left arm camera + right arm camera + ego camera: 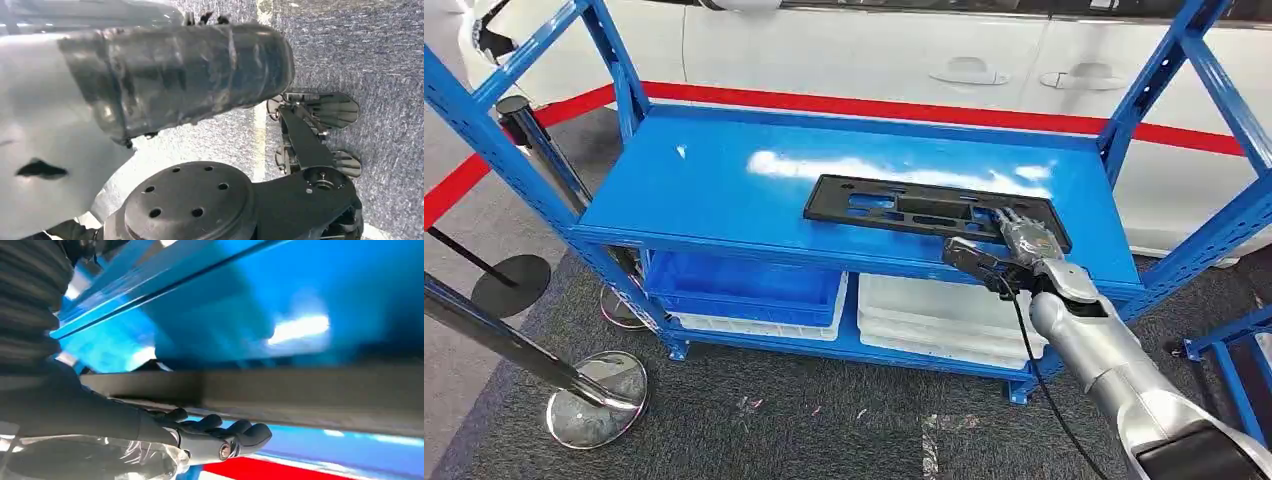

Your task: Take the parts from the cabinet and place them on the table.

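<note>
A flat black plastic part point(904, 205) with cut-outs lies on the top shelf point(714, 190) of the blue cabinet, right of centre. My right hand point(1024, 245) is at its near right end, fingers over the top face. In the right wrist view the part's edge point(310, 390) runs beside the dark fingers point(220, 432), and the open hand does not grip it. My left hand point(175, 75) hangs over grey carpet, wrapped in clear plastic, and its fingers are mostly hidden.
On the lower shelf sit a blue bin point(744, 285) and stacked white trays point(944, 320). Blue uprights point(1154, 90) flank the shelf. Barrier posts with round bases point(594, 400) stand on the left. A white car point(874, 50) is behind.
</note>
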### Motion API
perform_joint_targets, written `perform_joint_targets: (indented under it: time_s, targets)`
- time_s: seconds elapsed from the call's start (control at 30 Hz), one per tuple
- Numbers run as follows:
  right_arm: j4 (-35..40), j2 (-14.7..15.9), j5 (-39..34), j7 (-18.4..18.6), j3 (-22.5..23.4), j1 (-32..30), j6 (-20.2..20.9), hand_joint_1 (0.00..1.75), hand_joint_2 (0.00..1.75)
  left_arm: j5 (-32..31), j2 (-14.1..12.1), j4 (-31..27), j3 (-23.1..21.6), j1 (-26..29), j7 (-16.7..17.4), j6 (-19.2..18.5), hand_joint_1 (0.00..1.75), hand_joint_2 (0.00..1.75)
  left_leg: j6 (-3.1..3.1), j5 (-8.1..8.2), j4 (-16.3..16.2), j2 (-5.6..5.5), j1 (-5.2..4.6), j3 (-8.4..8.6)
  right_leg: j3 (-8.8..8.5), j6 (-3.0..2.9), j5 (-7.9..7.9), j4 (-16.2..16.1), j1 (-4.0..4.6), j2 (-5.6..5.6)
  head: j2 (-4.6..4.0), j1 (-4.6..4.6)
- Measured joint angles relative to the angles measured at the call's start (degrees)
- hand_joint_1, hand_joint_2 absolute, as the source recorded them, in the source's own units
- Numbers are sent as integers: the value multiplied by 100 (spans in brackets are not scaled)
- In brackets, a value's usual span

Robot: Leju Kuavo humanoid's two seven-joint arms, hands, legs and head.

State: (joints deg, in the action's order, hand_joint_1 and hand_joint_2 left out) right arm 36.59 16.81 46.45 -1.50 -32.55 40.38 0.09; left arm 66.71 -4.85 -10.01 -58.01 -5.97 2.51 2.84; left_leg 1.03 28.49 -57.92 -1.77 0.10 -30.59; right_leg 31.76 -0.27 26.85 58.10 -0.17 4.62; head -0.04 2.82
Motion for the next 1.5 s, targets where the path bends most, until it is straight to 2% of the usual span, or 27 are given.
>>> perform_joint_targets:
  time_s: [0.2, 0.3, 0.53, 0.57, 0.73, 0.87, 0.97, 1.5]
  targets:
    - [747, 33, -860, -339, 90, 13, 380, 0, 0, 68, 0, 0, -4, 4, 37, -18, 0, 0, -1, -1, -1, 0, 0, 3, 1, 0, 0, 0, 1, 2, 0, 0]
    - [1291, 134, -1323, -332, 90, 26, 503, 0, 0, 90, -2, 0, -4, 9, 35, -33, 0, 0, -1, -2, -1, 0, 0, 3, 1, -1, -1, 0, 1, 0, 0, 0]
    - [2184, 335, -1463, -293, 90, 50, 551, 0, 0, 127, -7, 2, -9, 13, 24, -61, 0, 0, -1, -2, -1, 2, 0, 4, 0, 0, -1, 0, -1, 3, 0, 0]
    - [2264, 361, -1463, -287, 86, 50, 551, 0, 175, 131, -9, 2, -9, 13, 15, -61, 0, 0, -1, -2, -1, 2, 0, 4, 0, 0, -1, 0, -1, 2, 0, 2]
    - [2444, 435, -1338, -153, 42, 50, 544, 0, 175, 164, -15, 2, -9, 11, -24, -61, 0, 0, -1, -2, -2, 2, 0, 4, 0, 0, -1, 0, -1, 3, 0, 2]
    - [2435, 455, -683, 93, -205, 62, 544, 0, 175, 188, -15, 2, -11, 8, -20, -46, 0, 0, -1, -2, -1, 2, 0, 1, 0, 0, -1, 0, 0, 3, 0, 0]
    - [2363, 437, -361, 146, -404, 65, 544, 0, 175, 201, -13, 2, -11, 1, -4, -44, 0, 0, -1, -2, -1, 0, 0, 0, 0, -1, -1, 0, 1, -1, 0, 0]
    - [2087, 382, -247, 146, -890, 159, 525, 0, 175, 238, -15, 2, -13, 0, 7, -64, 0, 0, -1, -2, 0, -1, 0, -1, 0, -1, -1, 1, 0, -1, 0, 0]
